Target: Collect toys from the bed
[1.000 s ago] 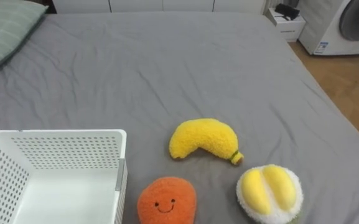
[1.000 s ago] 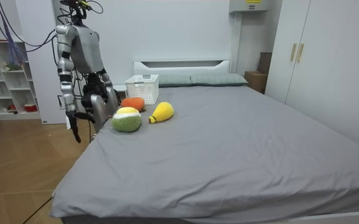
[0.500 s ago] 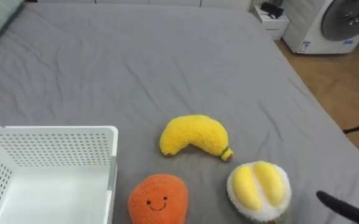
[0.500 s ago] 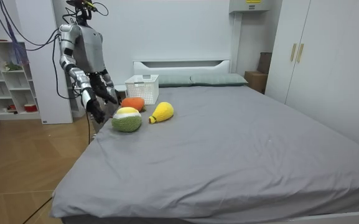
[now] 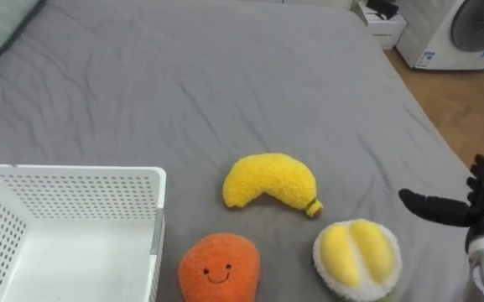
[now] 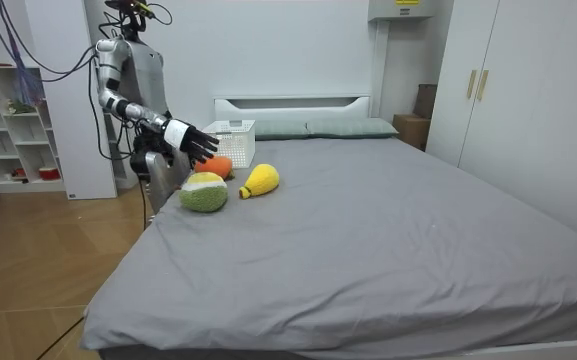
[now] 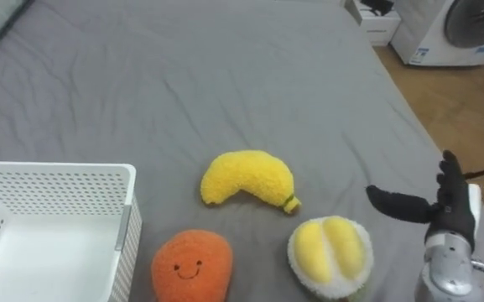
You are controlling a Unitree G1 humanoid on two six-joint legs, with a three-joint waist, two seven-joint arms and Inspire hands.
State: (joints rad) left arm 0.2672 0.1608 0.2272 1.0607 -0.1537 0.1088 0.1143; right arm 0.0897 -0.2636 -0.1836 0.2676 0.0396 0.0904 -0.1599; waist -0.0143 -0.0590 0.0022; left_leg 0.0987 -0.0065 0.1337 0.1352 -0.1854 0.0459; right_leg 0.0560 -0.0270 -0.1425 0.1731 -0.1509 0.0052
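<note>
Your main risk is a shove instead of a grasp. The right hand (image 7: 451,220) comes at the round yellow-and-white plush (image 7: 325,256) from the side. If the fingers (image 7: 397,204) meet its soft flank before they wrap it, it will likely roll away toward the orange plush (image 7: 189,268) or off the near edge of the bed (image 7: 183,75). A shallow pinch on the fuzzy pile could also slip when you lift.

The white basket (image 7: 53,172) stands on the far side of all three toys from the fingers. A low carry across could therefore clip the banana plush (image 7: 246,178) and knock it farther away.

The fingers are spread wide and straight, one reaching out toward the toys, and they hold nothing. They seem to hang above the sheet rather than rest on it, though this angle leaves that unsure.

The round plush lies nearest, just beside and below the outstretched finger and apart from it. The banana is beyond it, and the orange is farther off, next to the basket. None is in the basket yet.
</note>
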